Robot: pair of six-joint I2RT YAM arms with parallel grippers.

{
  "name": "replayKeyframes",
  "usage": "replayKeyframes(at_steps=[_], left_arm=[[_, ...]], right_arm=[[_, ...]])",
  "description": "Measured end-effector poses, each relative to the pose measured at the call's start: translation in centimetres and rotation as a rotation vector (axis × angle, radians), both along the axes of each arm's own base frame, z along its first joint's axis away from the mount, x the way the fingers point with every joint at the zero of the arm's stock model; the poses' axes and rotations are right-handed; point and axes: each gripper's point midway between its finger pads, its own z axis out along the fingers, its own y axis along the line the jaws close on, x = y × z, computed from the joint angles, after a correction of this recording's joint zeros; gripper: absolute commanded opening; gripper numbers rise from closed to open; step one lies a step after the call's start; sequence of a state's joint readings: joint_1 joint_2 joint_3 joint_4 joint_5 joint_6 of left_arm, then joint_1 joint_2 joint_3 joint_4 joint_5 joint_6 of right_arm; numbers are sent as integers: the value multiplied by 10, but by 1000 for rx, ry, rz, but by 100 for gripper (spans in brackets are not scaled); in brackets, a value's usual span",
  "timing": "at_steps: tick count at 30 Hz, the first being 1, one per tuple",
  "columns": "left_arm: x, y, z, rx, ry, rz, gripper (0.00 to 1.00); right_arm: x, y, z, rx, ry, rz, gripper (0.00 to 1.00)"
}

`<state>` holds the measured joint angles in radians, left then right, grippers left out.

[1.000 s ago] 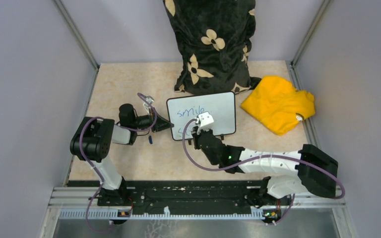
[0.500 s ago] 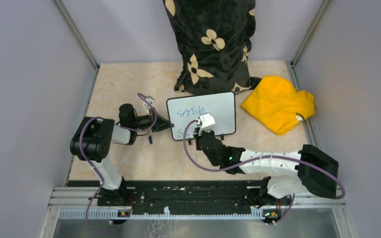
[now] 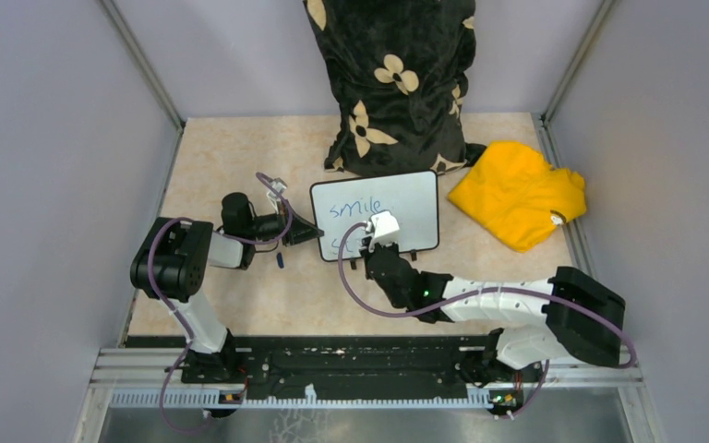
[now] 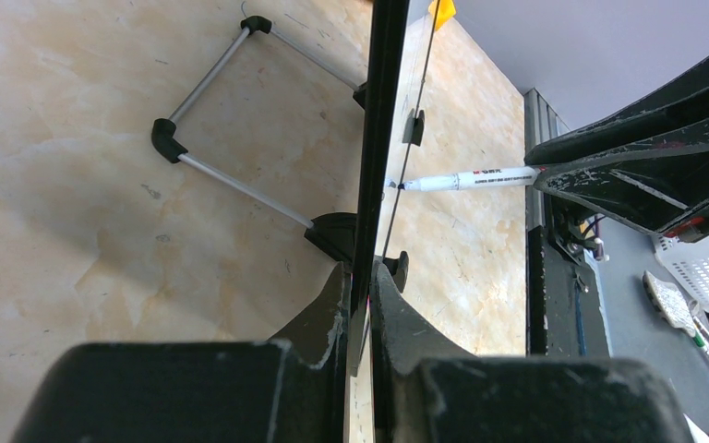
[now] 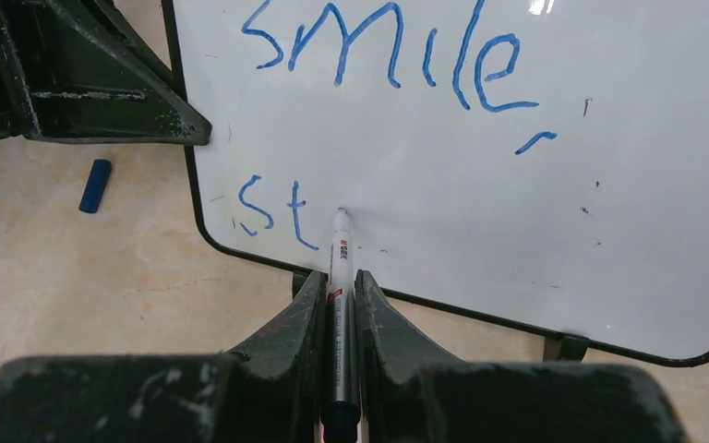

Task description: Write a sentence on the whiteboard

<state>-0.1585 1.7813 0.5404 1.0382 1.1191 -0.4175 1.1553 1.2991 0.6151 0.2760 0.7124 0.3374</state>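
The whiteboard point(image 3: 406, 205) stands tilted on its feet at the table's middle; it also shows in the right wrist view point(image 5: 480, 175) and edge-on in the left wrist view point(image 4: 380, 138). The sentence point(image 5: 397, 55) reads "smile," in blue, with "st" point(image 5: 272, 208) below it. My left gripper point(image 3: 306, 233) is shut on the board's left edge, as the left wrist view point(image 4: 360, 277) shows. My right gripper point(image 5: 340, 281) is shut on a white marker point(image 5: 339, 268), its tip touching the board just right of the "t". The marker also shows in the left wrist view point(image 4: 466, 179).
A blue marker cap point(image 3: 280, 260) lies on the table left of the board, also in the right wrist view point(image 5: 95, 185). A black flowered pillow point(image 3: 392, 83) stands behind the board. A yellow cloth point(image 3: 517, 192) lies at the right. Grey walls enclose the table.
My right arm has shifted slightly; the marker tip stays at the second line. The left arm and the board have not moved.
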Motion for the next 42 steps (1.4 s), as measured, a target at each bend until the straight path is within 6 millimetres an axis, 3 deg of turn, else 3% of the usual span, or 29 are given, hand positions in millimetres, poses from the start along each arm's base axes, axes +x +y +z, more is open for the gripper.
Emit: replayKeyframes(at_steps=[42], left_arm=[[0, 0, -1, 2, 3, -1, 0]], right_arm=[[-6, 4, -16, -10, 54, 24, 0]])
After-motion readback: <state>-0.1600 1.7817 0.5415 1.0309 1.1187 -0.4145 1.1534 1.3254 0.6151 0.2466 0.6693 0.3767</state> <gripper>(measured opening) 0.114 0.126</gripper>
